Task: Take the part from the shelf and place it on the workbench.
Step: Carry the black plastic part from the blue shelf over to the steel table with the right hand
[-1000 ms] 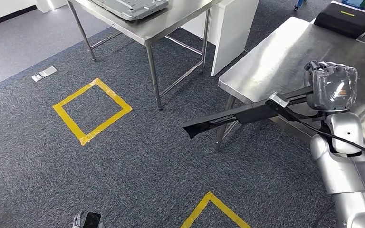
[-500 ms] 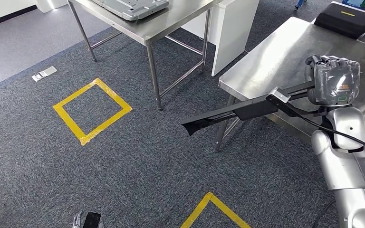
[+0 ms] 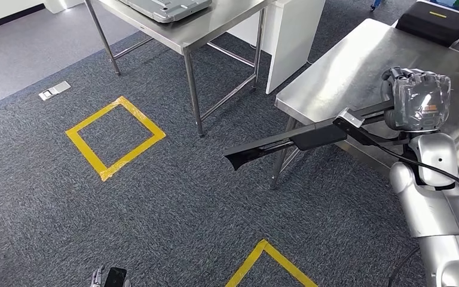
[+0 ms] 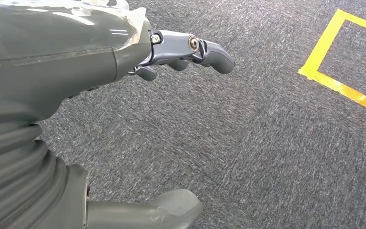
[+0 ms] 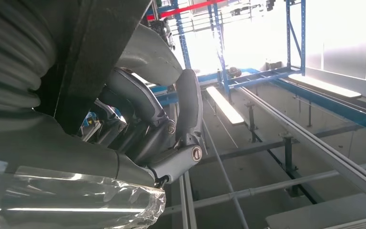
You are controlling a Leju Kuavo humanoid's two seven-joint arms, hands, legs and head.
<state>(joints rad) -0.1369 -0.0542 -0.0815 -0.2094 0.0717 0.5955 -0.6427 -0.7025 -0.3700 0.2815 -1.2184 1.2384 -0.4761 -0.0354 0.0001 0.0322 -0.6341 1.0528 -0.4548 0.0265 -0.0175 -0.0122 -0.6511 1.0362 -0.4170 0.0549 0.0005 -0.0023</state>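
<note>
Currently right hand (image 3: 417,100) grips one end of the long black part (image 3: 287,142) above the workbench (image 3: 346,72) edge; part juts out over carpet. Left hand (image 4: 171,47) hangs open, holding nothing.

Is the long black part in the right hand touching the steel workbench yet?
Cannot tell. The head view shows the right hand gripping the long black part over the steel workbench edge, but no plain contact or gap.

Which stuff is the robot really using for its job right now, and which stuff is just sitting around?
For the job:
- long black part, held in the right hand
- steel workbench beside it, where the part goes

Just lying about:
- grey tray on the other table
- black case
- yellow tape squares on the carpet
- small grey plate on the floor
</note>
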